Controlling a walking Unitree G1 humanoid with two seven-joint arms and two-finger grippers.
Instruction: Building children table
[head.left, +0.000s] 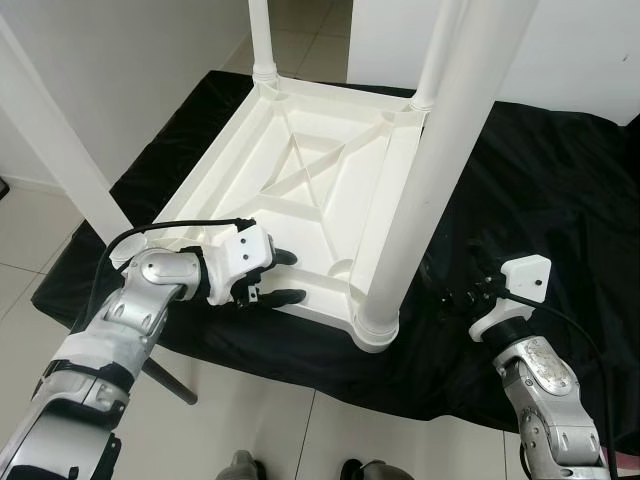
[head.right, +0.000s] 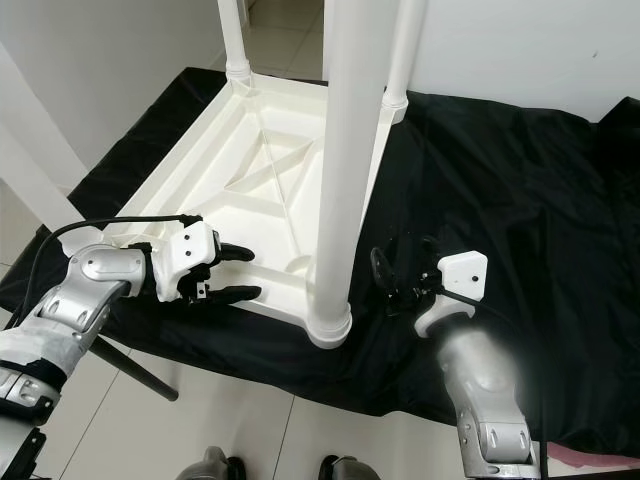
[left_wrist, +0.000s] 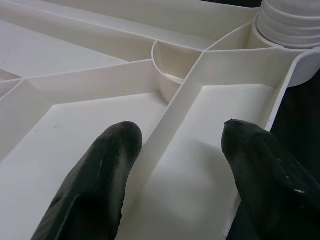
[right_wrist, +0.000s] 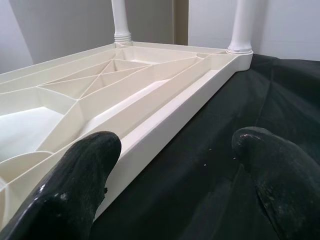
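A white plastic table top (head.left: 300, 170) lies upside down on a black cloth (head.left: 540, 190), its ribbed underside facing up. White legs stand in the far left corner (head.left: 262, 40), the far right corner (head.right: 405, 50) and the near right corner (head.left: 420, 190). Another white leg (head.left: 60, 140) rises at the near left, its base hidden behind my left arm. My left gripper (head.left: 285, 277) is open at the top's near edge, its fingers either side of a rib (left_wrist: 172, 115). My right gripper (head.right: 405, 268) is open low over the cloth, just right of the near right leg, facing the top's side wall (right_wrist: 165, 120).
The cloth covers a raised work table under the table top. A dark leg of the work table stands on the tiles under my left arm. My feet (head.left: 240, 465) show at the lower edge. White walls (head.left: 120, 60) stand close on the left and behind.
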